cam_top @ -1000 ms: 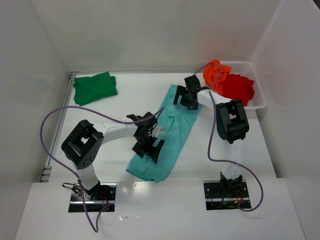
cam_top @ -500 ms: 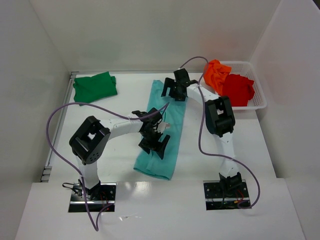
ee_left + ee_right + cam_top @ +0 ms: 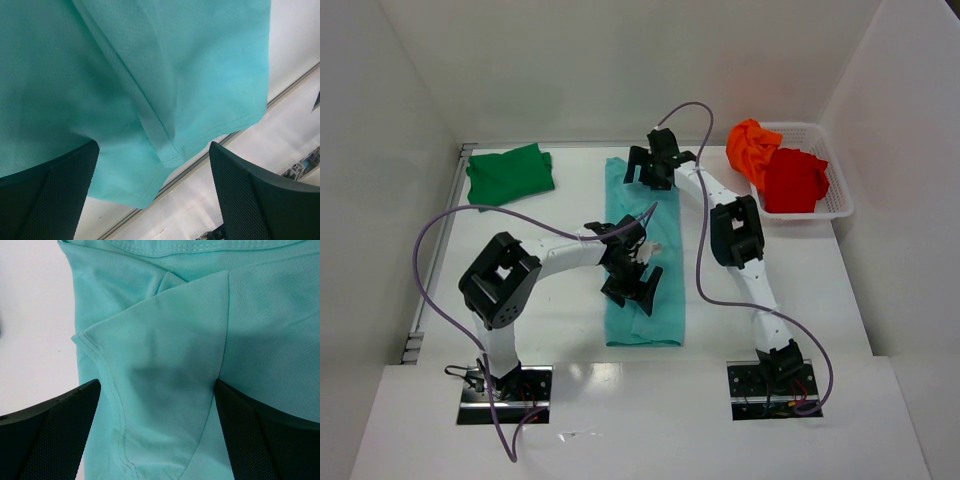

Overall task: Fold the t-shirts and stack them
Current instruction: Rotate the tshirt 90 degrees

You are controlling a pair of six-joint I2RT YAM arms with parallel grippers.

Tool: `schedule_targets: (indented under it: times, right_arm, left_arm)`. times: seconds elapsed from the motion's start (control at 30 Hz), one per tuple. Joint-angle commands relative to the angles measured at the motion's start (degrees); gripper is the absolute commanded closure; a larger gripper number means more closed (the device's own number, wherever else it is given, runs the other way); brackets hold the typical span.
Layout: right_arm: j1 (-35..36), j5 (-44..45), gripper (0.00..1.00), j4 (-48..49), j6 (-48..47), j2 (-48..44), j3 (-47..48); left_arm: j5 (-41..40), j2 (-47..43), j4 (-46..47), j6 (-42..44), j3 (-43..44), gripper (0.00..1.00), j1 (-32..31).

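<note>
The light teal t-shirt (image 3: 645, 310), diagonal a moment ago, now lies squared along the tabletop's (image 3: 800, 270) centre beneath my left end effector (image 3: 632, 292) and right end effector (image 3: 653, 165), both spread apart and empty, seemingly ready for cross-folding.

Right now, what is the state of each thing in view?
teal shirt: folded into a long strip, lying flat
green shirt: folded, far left corner
orange shirt: crumpled, in the basket, hanging over its rim
red shirt: crumpled, in the basket
basket: upright, holds two shirts
left fingers: open, over the strip's near end
right fingers: open, over the strip's far end
</note>
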Motion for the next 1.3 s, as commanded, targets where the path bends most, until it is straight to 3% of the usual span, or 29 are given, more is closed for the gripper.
schedule_targets:
  times: [0.0,0.23,0.43,0.53,0.7,0.83,0.97,1.27]
  right_arm:
    - [0.4,2.5,0.0,-3.9,-1.6,2.1,4.4]
    - [-0.1,2.5,0.0,-3.8,-1.6,-1.4,4.3]
    - [-1.4,1.3,0.0,-1.2,-3.1,-14.4,3.7]
    - [-1.4,1.3,0.0,-0.1,-4.3,-21.7,1.2]
    - [-1.4,2.9,0.0,4.6,-4.3,-35.4,-17.7]
    - [-1.4,4.1,0.0,9.0,-2.1,-47.1,-36.3]
    - [-0.9,2.8,0.0,10.9,1.0,-59.1,-55.6]
    - [2.6,3.7,0.01,9.8,7.2,-73.2,-78.3]
  left_arm:
    - [-2.4,-1.5,0.1,-1.9,-2.5,0.01,-0.2]
    - [-4.4,-5.7,-2.1,-3.3,0.1,0.01,-0.2]
    - [-11.3,-13.8,-4.1,-4.7,7.5,0.01,-0.2]
    - [-17.3,-20.3,0.9,-6.6,6.4,0.01,-0.2]
    - [-25.5,-32.9,8.5,-9.6,-0.7,0.01,1.0]
    - [-22.5,-38.6,15.3,-13.8,-7.3,0.01,1.8]
    - [-20.4,-36.9,13.6,-15.9,-11.1,0.01,1.8]
    - [-20.5,-33.3,15.8,-21.4,-18.2,0.01,1.8]
